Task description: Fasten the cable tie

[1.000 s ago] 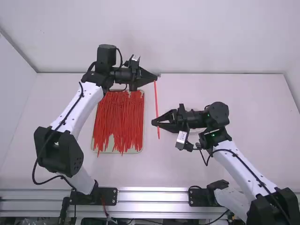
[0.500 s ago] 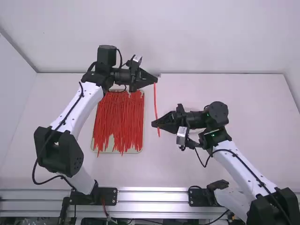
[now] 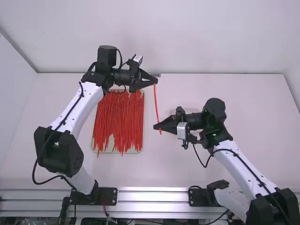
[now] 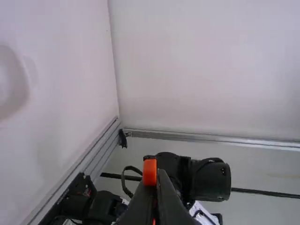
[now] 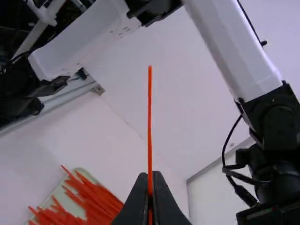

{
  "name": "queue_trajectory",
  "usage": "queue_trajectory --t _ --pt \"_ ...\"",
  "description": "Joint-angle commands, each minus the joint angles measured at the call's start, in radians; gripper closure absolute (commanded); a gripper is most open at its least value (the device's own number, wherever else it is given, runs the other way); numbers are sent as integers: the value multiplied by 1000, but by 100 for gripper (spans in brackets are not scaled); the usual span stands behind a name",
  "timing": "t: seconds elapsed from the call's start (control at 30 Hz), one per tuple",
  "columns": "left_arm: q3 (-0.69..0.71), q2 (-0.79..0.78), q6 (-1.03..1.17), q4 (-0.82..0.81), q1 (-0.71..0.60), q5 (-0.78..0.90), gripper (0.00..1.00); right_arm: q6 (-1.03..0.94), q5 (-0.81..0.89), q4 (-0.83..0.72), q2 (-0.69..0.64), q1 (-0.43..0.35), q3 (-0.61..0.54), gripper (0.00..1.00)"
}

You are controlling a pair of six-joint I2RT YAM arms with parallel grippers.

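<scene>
Beside the pile of spare ties [image 3: 119, 123], the left gripper [image 3: 153, 82] and right gripper [image 3: 158, 125] each pinch one end of the cable tie [image 3: 155, 105], fingers narrow. Next, likely thread tail into head.

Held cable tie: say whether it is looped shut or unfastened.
Unfastened: the cable tie runs as one strip from left gripper to right gripper, no loop.

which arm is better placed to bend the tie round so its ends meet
Right, probably. The right gripper is shut on the near end of the cable tie, with room to swing it. The left gripper pinches the far end, and that arm is stretched well out.
</scene>
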Motion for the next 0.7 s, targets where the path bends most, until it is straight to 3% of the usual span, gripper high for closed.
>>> queue_trajectory --t 0.0,0.13,0.27,0.5,0.67 --pt "-6 -14 106 6 -3 -13 99 178 -38 64 3 -2 32 100" --pt "-6 -14 189 63 -4 -27 99 610 10 319 2 5 33 100" --pt "-6 -14 271 167 -4 -14 99 1084 193 534 2 46 33 100" --pt "-6 -14 576 322 -4 78 99 1603 394 516 2 98 33 100" --pt "-6 -14 807 339 -4 109 99 1752 411 440 2 118 32 100"
